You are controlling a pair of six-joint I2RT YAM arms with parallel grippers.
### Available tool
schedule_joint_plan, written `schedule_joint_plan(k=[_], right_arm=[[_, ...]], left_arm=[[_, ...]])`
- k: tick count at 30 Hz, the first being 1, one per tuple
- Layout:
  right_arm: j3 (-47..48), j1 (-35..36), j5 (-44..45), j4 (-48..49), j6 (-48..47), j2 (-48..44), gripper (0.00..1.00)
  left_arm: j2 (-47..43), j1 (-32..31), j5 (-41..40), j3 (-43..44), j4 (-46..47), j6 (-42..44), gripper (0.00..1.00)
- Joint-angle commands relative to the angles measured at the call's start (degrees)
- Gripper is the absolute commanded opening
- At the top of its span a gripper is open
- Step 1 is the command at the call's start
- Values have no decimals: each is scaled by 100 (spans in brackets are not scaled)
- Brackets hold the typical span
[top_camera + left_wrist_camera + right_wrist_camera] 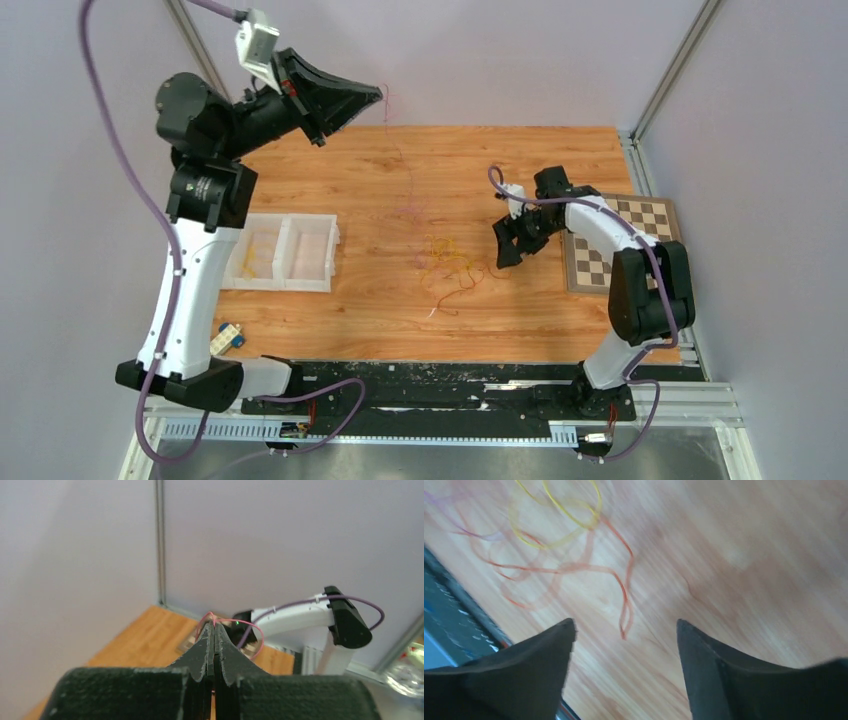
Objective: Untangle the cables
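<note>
You are partway through, by my reading. The white tray (334, 255) sits at 9 o'clock from the heap of cables (450, 262), well apart from it. Its left compartment holds 1 yellow cable (255, 255), lying alone. I count that 1 as done.

The left jaws are pressed together on a pink cable (240, 622), which arches over their tips in the left wrist view. The left arm (200, 260) holds them high above the bench (560, 150), off toward 11 o'clock from the heap. From there the pink cable (398, 150) hangs down toward 5 o'clock and meets the bench at the heap's 11 o'clock edge. You cannot tell from these views whether its lower end is free or caught in the other strands. That cable is in hand but not yet sorted.

The right jaws stand apart with nothing between them. In the top view they hover just beside the heap at its 3 o'clock. The right wrist view is blurred, but it shows a looping orange cable (624, 595) and a yellow cable (569, 512) lying crossed on the wood ahead of the tips.

What is left: the pink cable has to come clear and be put down. The yellow, orange and red strands in the heap need pulling apart, since they overlap near the bench's middle. I judge most of the work remains.
</note>
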Motion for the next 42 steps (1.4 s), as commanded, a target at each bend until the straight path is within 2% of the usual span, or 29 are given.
schedule_joint_plan(k=[1, 4, 7, 11, 17, 20, 23, 26, 29, 36, 40, 42], right_arm=[[1247, 15, -1619, -250, 72, -913, 83], [1815, 140, -2275, -100, 425, -1214, 93], [2206, 500, -2427, 354, 896, -1316, 95], [2639, 1028, -2288, 826, 1161, -1002, 95], [2294, 2031, -1579, 2498, 1592, -1026, 97], [2424, 2564, -438, 2798, 1558, -835, 97], [2203, 2677, 431, 3364, 1610, -631, 85], [1886, 2645, 1037, 3789, 1581, -432, 59], [1347, 2606, 1220, 4066, 1446, -289, 42], [-99, 2309, 1150, 4111, 1286, -222, 16], [-616, 2026, 1078, 4086, 1066, -410, 13], [-777, 1875, 1015, 4006, 966, -473, 8]], left_arm=[[-36, 3, 514, -1010, 882, -1019, 0], [-19, -13, 564, -1291, 1098, -1236, 0], [29, -38, 614, -1311, 1122, -1278, 0], [96, -59, 611, -1316, 1100, -1330, 0], [225, -75, 549, -1261, 1212, -1498, 0], [287, -103, 567, -1188, 1224, -1509, 0], [344, -172, 586, -1087, 1244, -1516, 0], [369, -173, 558, -960, 1227, -1504, 0], [404, -115, 441, -570, 1090, -1282, 0], [525, 426, -40, 534, 959, -1191, 0], [489, 948, -485, 817, 886, -1160, 0], [472, 1168, -672, 891, 875, -1160, 0]])
